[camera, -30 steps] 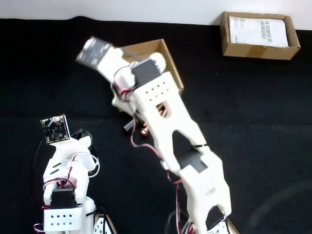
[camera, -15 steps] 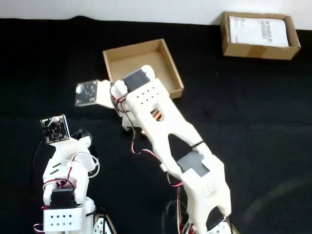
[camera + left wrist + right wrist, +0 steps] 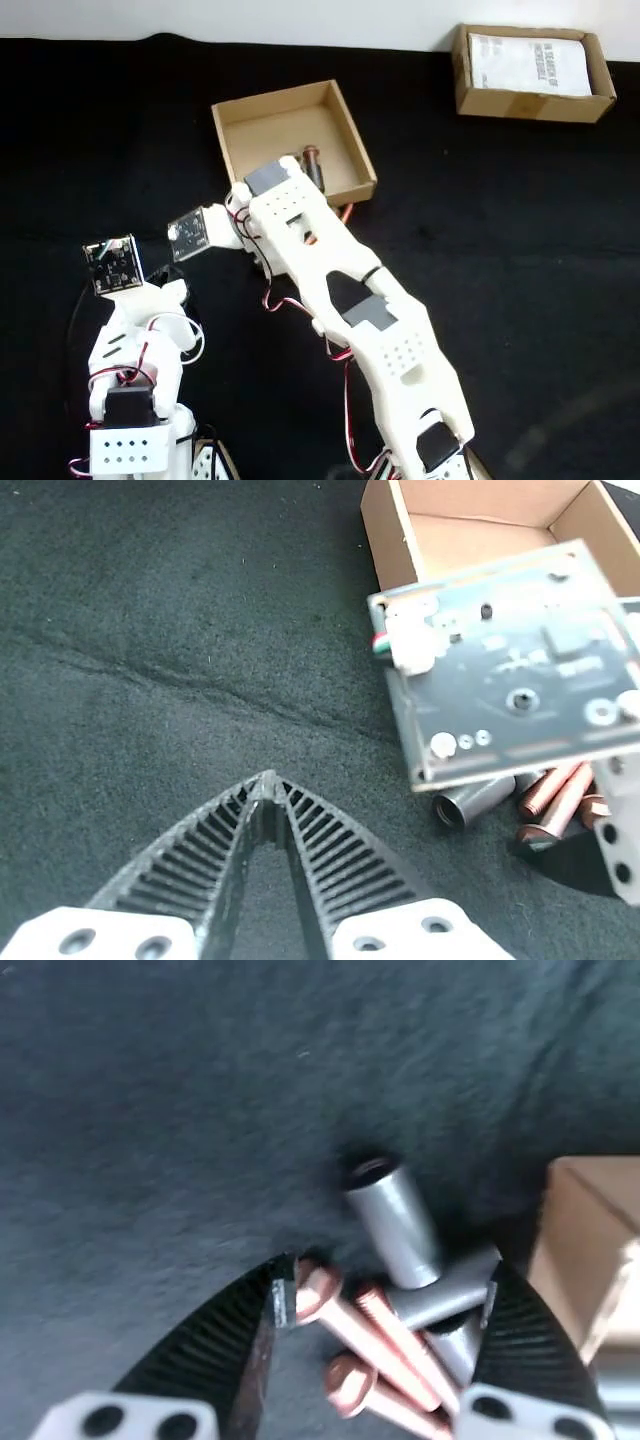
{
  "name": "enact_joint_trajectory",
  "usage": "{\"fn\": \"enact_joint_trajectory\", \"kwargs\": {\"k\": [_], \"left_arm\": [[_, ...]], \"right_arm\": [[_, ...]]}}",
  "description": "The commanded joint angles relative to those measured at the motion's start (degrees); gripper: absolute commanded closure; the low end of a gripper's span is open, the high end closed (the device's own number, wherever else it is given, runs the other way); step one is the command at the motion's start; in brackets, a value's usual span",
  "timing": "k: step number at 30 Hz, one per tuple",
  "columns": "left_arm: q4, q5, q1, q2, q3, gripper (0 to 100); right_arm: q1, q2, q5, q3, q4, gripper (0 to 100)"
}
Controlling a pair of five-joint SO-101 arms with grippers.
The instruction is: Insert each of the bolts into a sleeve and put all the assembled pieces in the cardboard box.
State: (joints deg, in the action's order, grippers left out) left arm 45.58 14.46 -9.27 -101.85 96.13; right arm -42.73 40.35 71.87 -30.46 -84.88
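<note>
Right gripper (image 3: 388, 1288) jaws spread wide, straddling the loose pile of copper bolts (image 3: 385, 1340) and grey sleeves (image 3: 392, 1215) just beside the cardboard box (image 3: 270, 135), presumably to pick the next part; two apparently assembled pieces lie inside; left gripper (image 3: 268, 790) closed, empty, parked apart.

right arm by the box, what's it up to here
The right gripper hangs open over a loose pile of copper bolts and grey sleeves on the black mat, just beside the cardboard box. What look like two finished pieces lie in the box. The left gripper sits shut, apart from the pile.
</note>
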Motion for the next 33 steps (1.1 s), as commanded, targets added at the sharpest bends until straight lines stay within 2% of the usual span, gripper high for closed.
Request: {"fn": "enact_joint_trajectory", "kwargs": {"k": [1, 3, 10, 16, 25, 29, 33], "left_arm": [[0.18, -0.18, -0.48, -2.07, 0.92, 99], [0.18, -0.18, -0.48, -2.15, 0.92, 99], [0.18, -0.18, -0.48, -2.15, 0.92, 99], [0.18, -0.18, -0.48, -2.15, 0.92, 99], [0.18, -0.18, -0.48, -2.15, 0.92, 99], [0.18, -0.18, -0.48, -2.15, 0.92, 99], [0.18, -0.18, -0.48, -2.15, 0.92, 99]], "right_arm": [[0.75, 2.77, 0.88, -4.26, 1.10, 72.8], [0.75, 5.05, 0.79, -7.08, 1.01, 74.8], [-0.92, 9.19, 0.70, -14.29, -3.91, 92.1], [-1.45, 9.80, -2.37, -17.54, -6.29, 93.0], [-1.36, 9.27, -2.90, -17.71, -6.20, 99.1], [-0.66, 9.27, -3.25, -24.31, -8.57, 99.1], [0.66, 9.45, -7.82, -35.12, -10.68, 99.1]]}}
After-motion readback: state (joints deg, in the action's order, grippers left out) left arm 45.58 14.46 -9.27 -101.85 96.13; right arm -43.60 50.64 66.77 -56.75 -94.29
